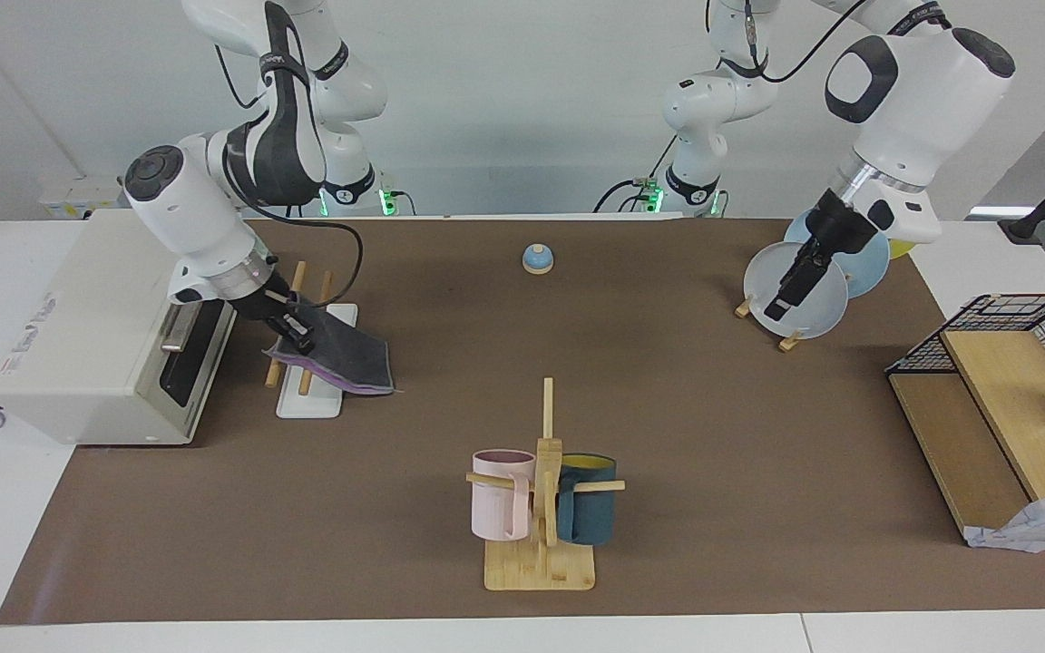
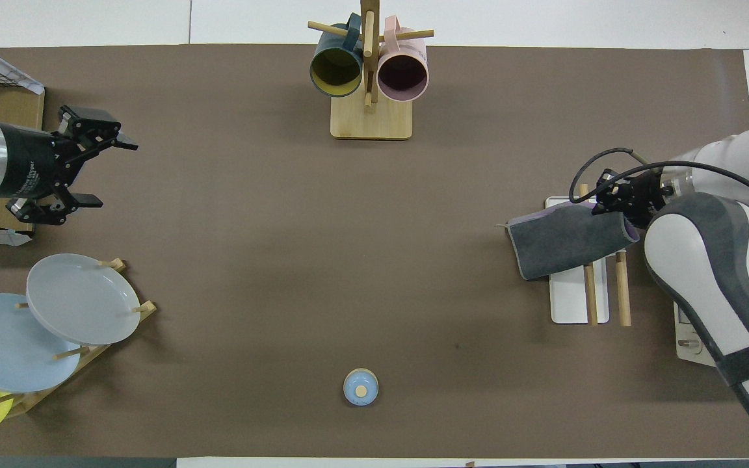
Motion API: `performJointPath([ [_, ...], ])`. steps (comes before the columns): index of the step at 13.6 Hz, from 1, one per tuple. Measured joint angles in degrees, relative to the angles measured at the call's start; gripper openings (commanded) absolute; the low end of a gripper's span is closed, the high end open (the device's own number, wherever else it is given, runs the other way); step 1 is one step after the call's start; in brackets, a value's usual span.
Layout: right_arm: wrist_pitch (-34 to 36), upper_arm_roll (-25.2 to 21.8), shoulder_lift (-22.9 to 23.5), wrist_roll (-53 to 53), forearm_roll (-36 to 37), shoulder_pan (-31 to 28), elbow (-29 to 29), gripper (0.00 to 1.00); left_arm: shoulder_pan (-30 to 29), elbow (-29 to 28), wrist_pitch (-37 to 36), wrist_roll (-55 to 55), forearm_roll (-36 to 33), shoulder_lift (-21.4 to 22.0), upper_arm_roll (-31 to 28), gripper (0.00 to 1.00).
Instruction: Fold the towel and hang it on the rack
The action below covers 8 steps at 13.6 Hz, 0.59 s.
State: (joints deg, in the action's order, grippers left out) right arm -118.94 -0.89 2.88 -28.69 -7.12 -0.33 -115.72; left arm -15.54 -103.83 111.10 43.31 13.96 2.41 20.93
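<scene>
The towel, dark grey face up with a purple edge showing, is folded and is held in the air above the rack's two wooden rods, hanging off toward the table's middle. It also shows in the overhead view, over the rack's white base. My right gripper is at the towel's edge above the rods, shut on it; it shows in the overhead view too. My left gripper hangs open and empty in the air near the plate stand; in the overhead view its fingers stand wide apart.
A bamboo mug tree with a pink and a dark teal mug stands far from the robots. The wooden plate stand holds plates. A small blue bell, a white box beside the rack, and a wire-and-wood shelf are also here.
</scene>
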Motion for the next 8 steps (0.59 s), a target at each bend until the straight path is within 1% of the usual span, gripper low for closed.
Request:
performJointPath([
  [2, 0.3, 0.0, -0.1, 3.5, 6.9, -0.4, 0.0, 0.0, -0.7, 0.3, -1.4, -7.6, -3.3, 0.0, 0.0, 1.0],
  [3, 0.6, 0.0, -0.2, 5.2, 8.8, -0.4, 0.0, 0.0, -0.7, 0.7, -2.2, -11.5, -4.7, 0.0, 0.0, 1.0],
  [5, 1.4, 0.0, -0.2, 8.5, 10.0, -1.1, 0.0, 0.0, -0.9, 1.9, -5.1, -19.0, -7.7, 0.0, 0.0, 1.0],
  [8, 2.2, 0.0, -0.3, 12.2, 10.4, -3.3, 0.0, 0.0, -1.8, 5.4, -12.4, -28.4, -12.2, -0.1, -0.1, 1.0],
])
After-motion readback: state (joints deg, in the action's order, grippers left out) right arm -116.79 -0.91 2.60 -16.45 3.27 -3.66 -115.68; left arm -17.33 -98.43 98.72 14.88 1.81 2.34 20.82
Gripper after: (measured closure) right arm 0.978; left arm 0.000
